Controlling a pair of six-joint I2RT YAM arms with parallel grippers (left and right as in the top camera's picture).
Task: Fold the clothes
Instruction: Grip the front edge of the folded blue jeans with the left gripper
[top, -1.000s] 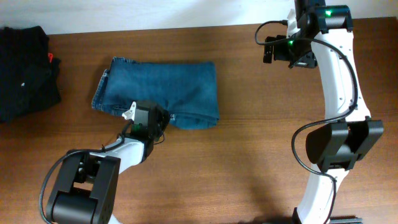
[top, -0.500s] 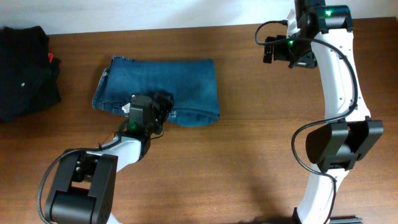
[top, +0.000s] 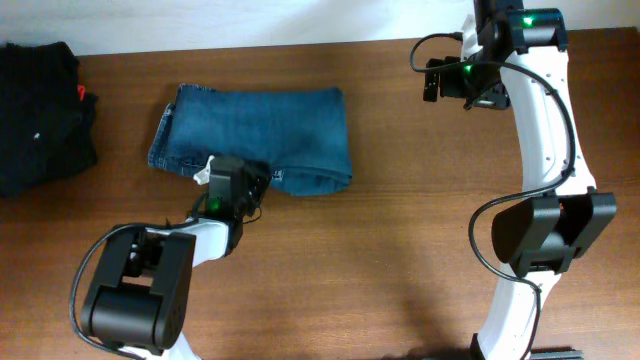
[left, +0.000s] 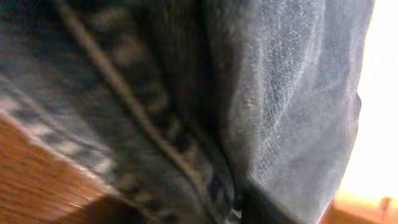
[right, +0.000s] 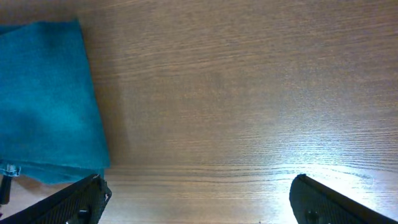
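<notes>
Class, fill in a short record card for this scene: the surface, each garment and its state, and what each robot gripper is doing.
surface: brown wooden table
task garment: jeans, blue denim, folded into a flat rectangle
other garment: black pile at the overhead view's left edge, apart from the jeans
left arm: left gripper at the jeans' near edge; denim fills its camera, jaws not visible
right arm: right gripper open, empty, over bare wood beside the jeans

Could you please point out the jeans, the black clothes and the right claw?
jeans (top: 255, 135), overhead view, middle of the denim.
black clothes (top: 40, 120), overhead view, pile centre.
right claw (right: 198, 186), right wrist view, between its fingertips.
</notes>
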